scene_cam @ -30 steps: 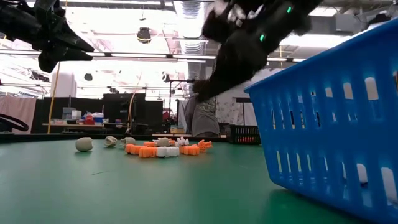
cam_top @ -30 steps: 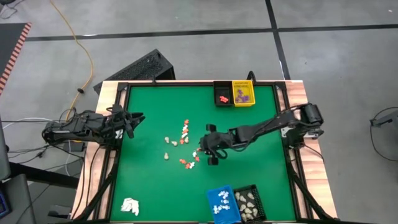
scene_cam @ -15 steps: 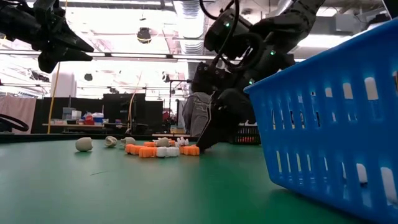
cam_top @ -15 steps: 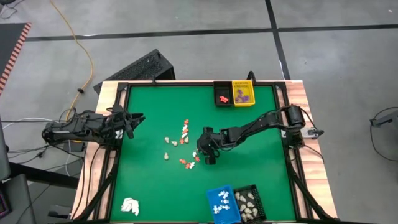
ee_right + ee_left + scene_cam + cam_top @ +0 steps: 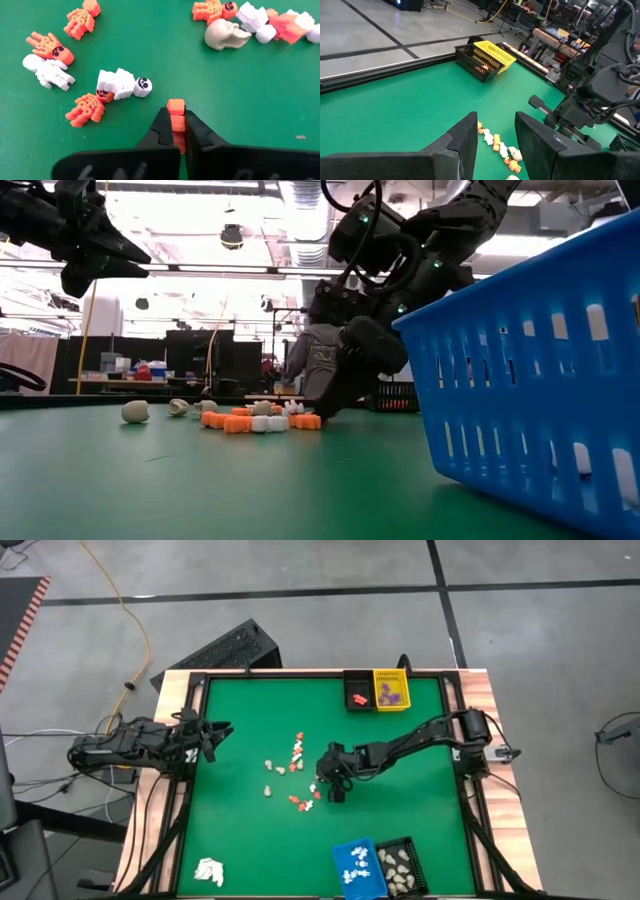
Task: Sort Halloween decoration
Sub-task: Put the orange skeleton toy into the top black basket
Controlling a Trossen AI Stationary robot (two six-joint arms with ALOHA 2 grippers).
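Note:
Small Halloween decoration pieces [image 5: 290, 768] lie scattered mid-table: orange skeletons [image 5: 86, 107], white skeletons [image 5: 120, 83] and beige skulls [image 5: 224, 35]. My right gripper [image 5: 176, 131] is down among them, shut on one orange piece [image 5: 176, 119]; in the high view it [image 5: 322, 786] sits at the cluster's right side. My left gripper [image 5: 214, 732] hovers open over the table's left edge, high above the mat [image 5: 495, 142], holding nothing. My right gripper pinches an orange piece between its two fingertips [image 5: 161, 127]. The piece's blocky end [image 5: 176, 106] sticks out past the tips. The fingers slant down from the table's right side [image 5: 322, 412]. Whether the piece is clear of the mat, I cannot tell.
At the far edge stand a black bin [image 5: 357, 692] with orange pieces and a yellow bin [image 5: 391, 690] with purple ones. At the near edge stand a blue basket [image 5: 358, 868] with white pieces and a black basket [image 5: 403, 867] with beige ones. A white wad [image 5: 209, 871] lies near left.
My right gripper has come down and toward the table's left, onto the cluster of pieces, tipping more steeply. There it has shut on one orange piece. The other pieces lie where they were.

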